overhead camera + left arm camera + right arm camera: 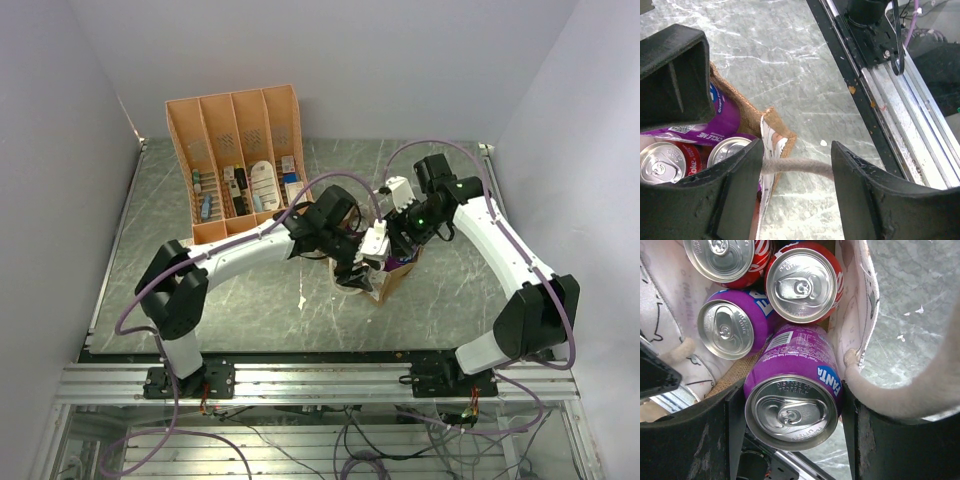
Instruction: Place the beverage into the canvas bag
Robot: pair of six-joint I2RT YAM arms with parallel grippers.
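On a grey marbled counter [250,310], the right gripper [794,405] clamps a purple Fanta can [790,362], base tipped down into the canvas bag [775,122] above three standing cans [800,285], as the left gripper [796,150], jaws apart, straddles a cream handle [800,167]

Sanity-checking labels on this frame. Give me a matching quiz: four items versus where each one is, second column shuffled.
1. purple Fanta can
2. red can
3. cream handle
4. orange organiser tray

a. at the table's far edge
b. upright inside the canvas bag
c. across the gap between the left fingers
d. held between the right fingers

Pairs: 1-d, 2-b, 3-c, 4-a
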